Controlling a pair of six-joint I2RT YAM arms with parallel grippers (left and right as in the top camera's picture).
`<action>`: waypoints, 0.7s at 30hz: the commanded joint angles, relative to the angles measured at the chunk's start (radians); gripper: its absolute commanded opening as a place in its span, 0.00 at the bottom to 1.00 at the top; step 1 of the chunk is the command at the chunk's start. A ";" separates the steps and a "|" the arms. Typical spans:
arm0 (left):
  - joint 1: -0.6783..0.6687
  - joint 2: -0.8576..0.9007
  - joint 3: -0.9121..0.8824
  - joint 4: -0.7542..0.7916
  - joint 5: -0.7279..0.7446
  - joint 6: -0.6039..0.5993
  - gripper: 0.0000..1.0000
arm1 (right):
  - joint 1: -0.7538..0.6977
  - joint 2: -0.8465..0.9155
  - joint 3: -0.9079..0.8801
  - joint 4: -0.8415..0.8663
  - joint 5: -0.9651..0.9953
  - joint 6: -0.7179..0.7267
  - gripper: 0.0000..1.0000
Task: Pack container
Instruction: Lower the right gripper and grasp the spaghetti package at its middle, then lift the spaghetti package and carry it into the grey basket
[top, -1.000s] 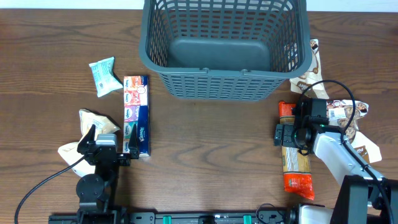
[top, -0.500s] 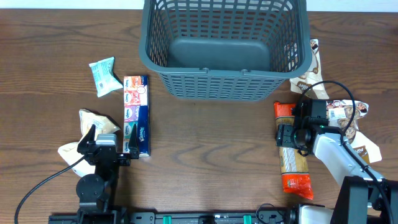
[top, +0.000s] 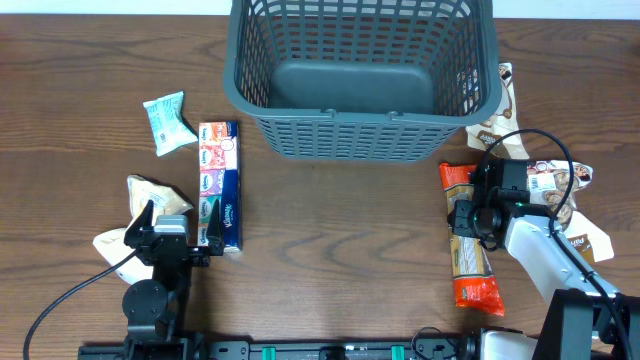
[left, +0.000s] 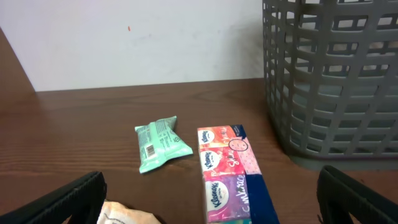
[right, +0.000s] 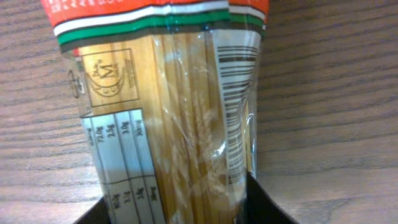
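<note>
The container (top: 360, 140), a large dark grey lattice basket, stands at the back centre with nothing in it; its wall (left: 336, 81) fills the right of the left wrist view. A long spaghetti packet (top: 472, 265) with orange-red ends lies on the table at the right, in front of the basket's right corner. My right gripper (top: 472, 217) is shut across its upper half, and in the right wrist view both fingers press the clear wrapper (right: 168, 112) on either side. My left gripper (top: 172, 232) rests open at the lower left, holding nothing.
A Kleenex tissue multipack (top: 219, 185) lies lengthwise beside the left gripper, with a green wipes pack (top: 167, 122) behind it. A crumpled beige packet (top: 150, 195) sits under the left arm. Brown-and-white snack packets (top: 565, 190) lie by the right arm and the basket's right corner (top: 500, 110).
The right gripper's jaws have closed from wide open onto the spaghetti packet, and the packet's top end has shifted slightly left. The left arm has not moved.
</note>
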 joint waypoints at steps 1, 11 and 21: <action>0.000 0.000 -0.023 -0.003 -0.018 0.012 0.99 | -0.002 0.027 -0.027 0.003 -0.063 0.007 0.01; 0.000 0.000 -0.023 -0.003 -0.018 0.012 0.99 | -0.002 0.026 -0.006 0.021 -0.061 0.119 0.01; 0.000 0.000 -0.023 -0.003 -0.018 0.012 0.99 | -0.003 -0.038 0.034 0.018 0.000 0.179 0.01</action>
